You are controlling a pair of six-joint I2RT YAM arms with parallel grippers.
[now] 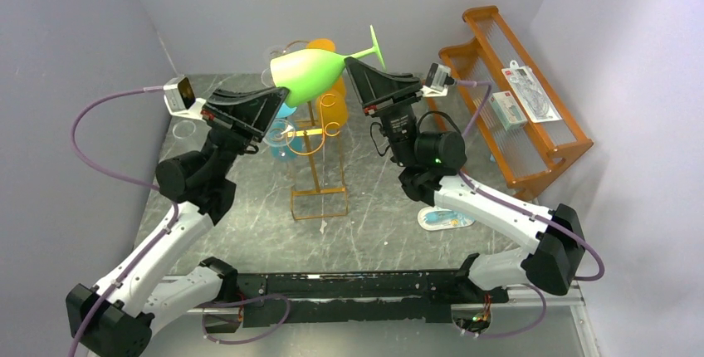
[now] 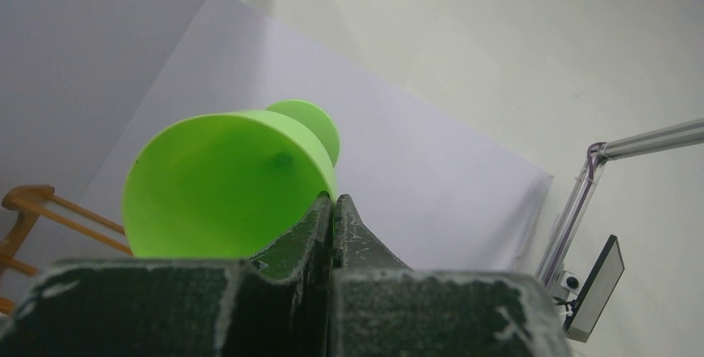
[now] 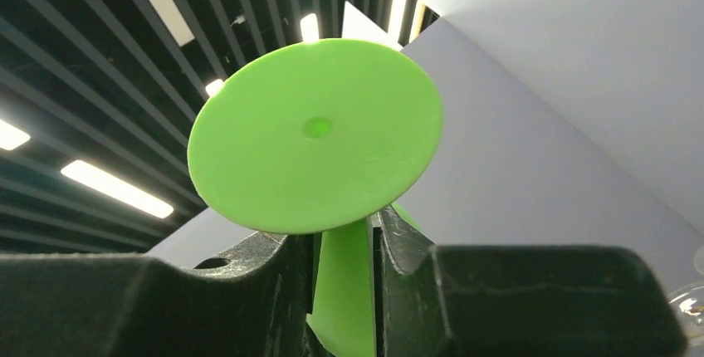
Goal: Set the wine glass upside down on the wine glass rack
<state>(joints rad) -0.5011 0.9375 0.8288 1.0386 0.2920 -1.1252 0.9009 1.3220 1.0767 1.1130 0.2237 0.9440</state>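
Both arms reach up high, left gripper (image 2: 334, 203) pinching the rim of the sideways green wine glass (image 1: 311, 73), right gripper (image 3: 344, 237) flanking its stem.

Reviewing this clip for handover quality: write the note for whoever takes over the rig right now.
Left gripper: shut on the rim of the green plastic wine glass.
Right gripper: fingers flank its stem just by the bowl; firm grip unclear.
Glass: sideways in the air above the tall golden wire rack.
Done: lifted off the table.
Left: turn it bowl-down and hang it on the rack.
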